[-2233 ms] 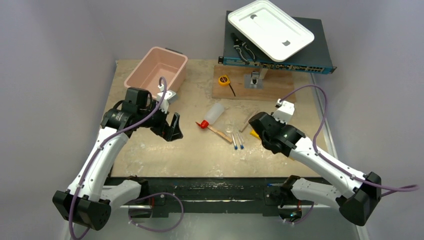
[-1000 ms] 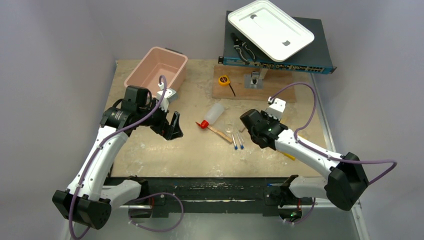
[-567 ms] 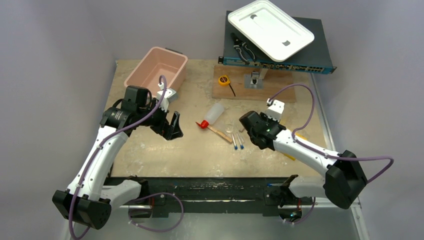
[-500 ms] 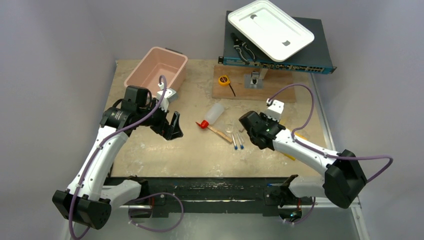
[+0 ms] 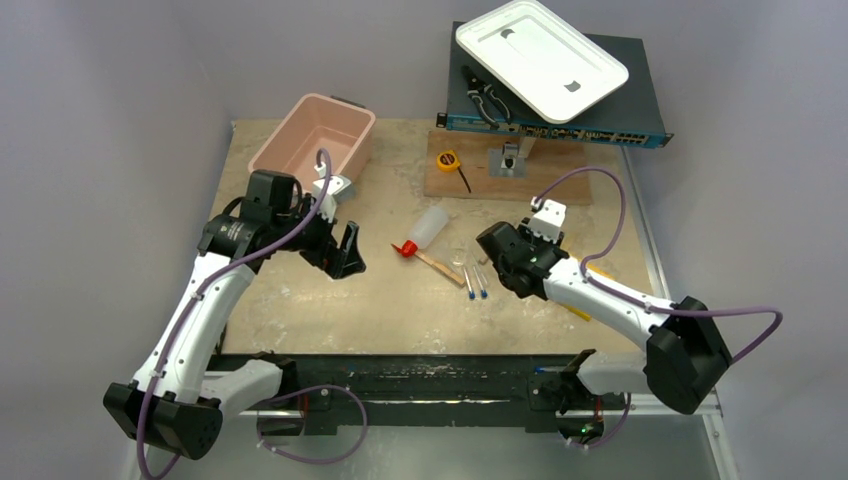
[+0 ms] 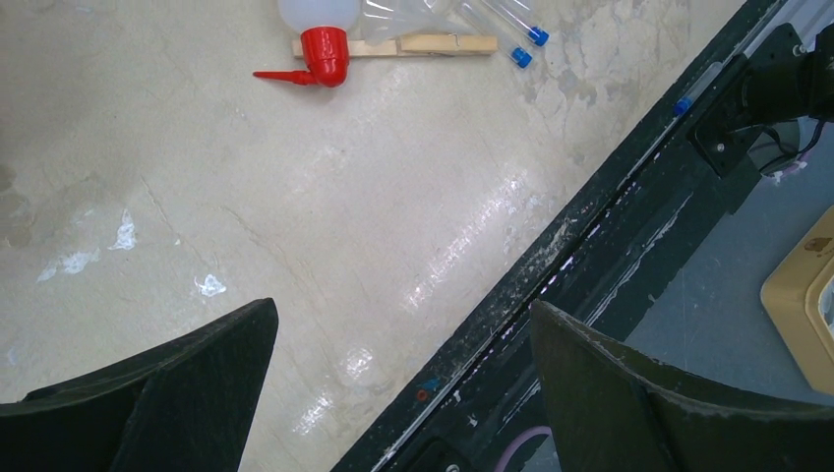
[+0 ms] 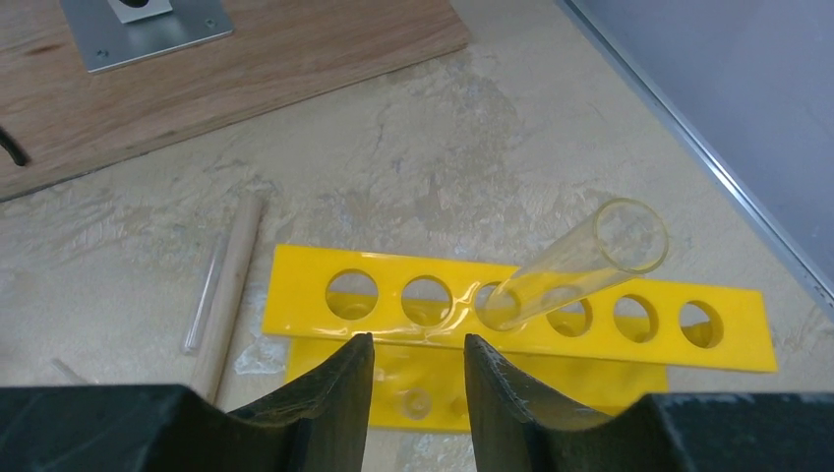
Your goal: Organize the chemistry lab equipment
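One clear tube (image 7: 580, 270) leans in a middle hole of the yellow rack (image 7: 511, 315); two blue-tipped tubes (image 6: 511, 29), a wooden stick (image 6: 433, 44) and the squeeze bottle (image 5: 428, 227) lie unsorted on the bench (image 6: 197, 197). The right pincer (image 7: 418, 359) is narrowly parted, apparently empty; the left pincer (image 6: 401, 315) gapes wide, holding nothing

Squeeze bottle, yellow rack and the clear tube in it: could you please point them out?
squeeze bottle (image 5: 432, 222), top external view, on its translucent body.
yellow rack (image 7: 295, 295), right wrist view, on the top plate's left end.
clear tube (image 7: 565, 267), right wrist view, mid-length of its wall.
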Available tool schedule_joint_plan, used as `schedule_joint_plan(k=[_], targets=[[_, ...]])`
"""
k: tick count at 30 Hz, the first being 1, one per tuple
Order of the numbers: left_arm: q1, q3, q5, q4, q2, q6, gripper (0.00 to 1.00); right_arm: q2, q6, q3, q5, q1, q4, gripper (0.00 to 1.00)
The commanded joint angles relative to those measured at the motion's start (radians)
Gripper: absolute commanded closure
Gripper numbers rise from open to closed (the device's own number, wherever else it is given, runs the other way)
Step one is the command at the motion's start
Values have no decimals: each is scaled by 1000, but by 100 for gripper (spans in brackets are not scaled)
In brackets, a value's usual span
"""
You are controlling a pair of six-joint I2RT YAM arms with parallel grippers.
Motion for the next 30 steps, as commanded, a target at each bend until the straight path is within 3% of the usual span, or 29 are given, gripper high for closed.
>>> schedule_joint_plan(k=[1, 10, 17, 20, 30], targets=[[8, 49, 9, 24, -23, 7, 0, -38, -4, -1, 16, -4, 35, 62], [8, 56, 2, 26, -17, 8, 0, -70, -96, 42, -50, 8, 81, 65], [8, 50, -11, 31, -7, 12, 0, -23, -117, 104, -408, 26, 166, 74], [8, 44, -10, 36, -9, 13, 0, 44, -98, 132, -464, 26, 189, 72], [9, 34, -14, 44, -22, 31, 0, 369, -84, 382, -448, -21, 102, 72]])
